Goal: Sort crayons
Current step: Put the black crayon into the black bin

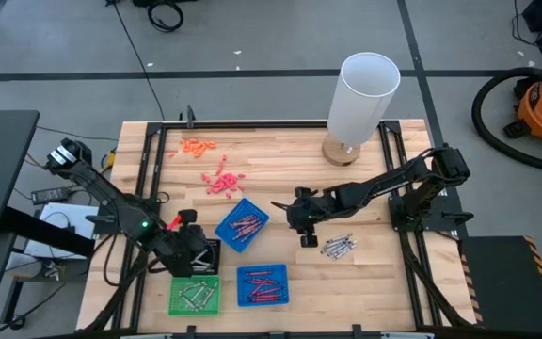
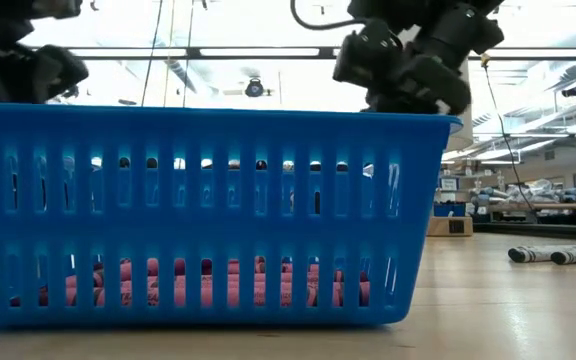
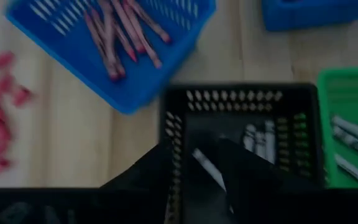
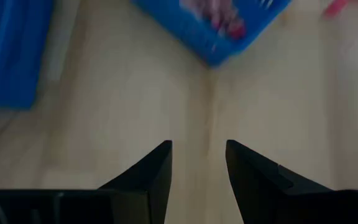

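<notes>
My left gripper (image 1: 192, 247) (image 3: 199, 165) hangs over a black tray (image 1: 205, 256) (image 3: 241, 99) and is part open above a grey-silver crayon (image 3: 207, 169). More silver crayons (image 3: 260, 138) lie in the black tray and in a green tray (image 1: 196, 296). Two blue trays (image 1: 243, 224) (image 1: 263, 285) hold red crayons. A small pile of silver crayons (image 1: 339, 247) lies on the wood. My right gripper (image 1: 309, 239) (image 4: 199, 149) is open and empty above bare wood, just left of that pile. My left gripper is above the silver crayon (image 3: 211, 175) and not touching it, pointing down. The crayon lies slantwise below the gap, on the black tray's floor. Part of its length is hidden by the fingers.
A tall white cylinder (image 1: 365, 94) stands on a round wooden base at the far right. Pink bits (image 1: 220, 181) and orange bits (image 1: 196, 145) lie at the far left. In the low view a blue tray (image 2: 198, 215) fills most of the picture.
</notes>
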You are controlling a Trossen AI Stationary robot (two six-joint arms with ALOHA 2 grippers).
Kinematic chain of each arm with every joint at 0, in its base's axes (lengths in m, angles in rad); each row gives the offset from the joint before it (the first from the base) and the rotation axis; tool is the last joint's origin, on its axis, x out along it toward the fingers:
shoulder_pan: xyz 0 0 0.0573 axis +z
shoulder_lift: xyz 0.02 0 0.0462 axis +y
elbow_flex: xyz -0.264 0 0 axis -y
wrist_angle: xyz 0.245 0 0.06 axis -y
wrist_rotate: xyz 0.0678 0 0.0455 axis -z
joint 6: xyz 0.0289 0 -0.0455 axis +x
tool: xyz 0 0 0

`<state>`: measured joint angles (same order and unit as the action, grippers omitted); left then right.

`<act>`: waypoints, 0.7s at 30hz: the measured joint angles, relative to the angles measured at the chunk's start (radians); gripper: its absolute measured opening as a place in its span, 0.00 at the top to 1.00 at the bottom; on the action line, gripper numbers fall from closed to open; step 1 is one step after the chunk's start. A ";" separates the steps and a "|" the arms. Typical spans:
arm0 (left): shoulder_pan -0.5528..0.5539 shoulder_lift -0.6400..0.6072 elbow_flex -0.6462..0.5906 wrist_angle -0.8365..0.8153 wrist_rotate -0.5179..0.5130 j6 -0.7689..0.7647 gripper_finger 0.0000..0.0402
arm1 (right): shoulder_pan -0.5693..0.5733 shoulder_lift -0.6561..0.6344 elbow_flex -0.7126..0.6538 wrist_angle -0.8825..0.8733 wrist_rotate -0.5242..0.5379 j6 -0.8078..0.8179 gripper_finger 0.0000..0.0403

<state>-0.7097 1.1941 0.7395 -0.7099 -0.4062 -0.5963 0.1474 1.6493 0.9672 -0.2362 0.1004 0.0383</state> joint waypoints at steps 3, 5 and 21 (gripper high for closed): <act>0.000 -0.007 0.000 0.019 -0.076 0.048 0.64 | 0.001 -0.001 0.000 -0.083 -0.043 0.034 0.61; 0.000 -0.006 0.000 0.028 -0.121 0.082 0.64 | 0.001 -0.002 0.000 -0.161 -0.082 0.056 0.61; 0.000 -0.006 0.000 0.121 -0.443 0.384 0.64 | 0.147 -0.002 0.000 -0.607 -0.106 0.232 0.61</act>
<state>-0.7097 1.1881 0.7395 -0.5888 -0.8487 -0.2120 0.2948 1.6470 0.9672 -0.8437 -0.0054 0.2700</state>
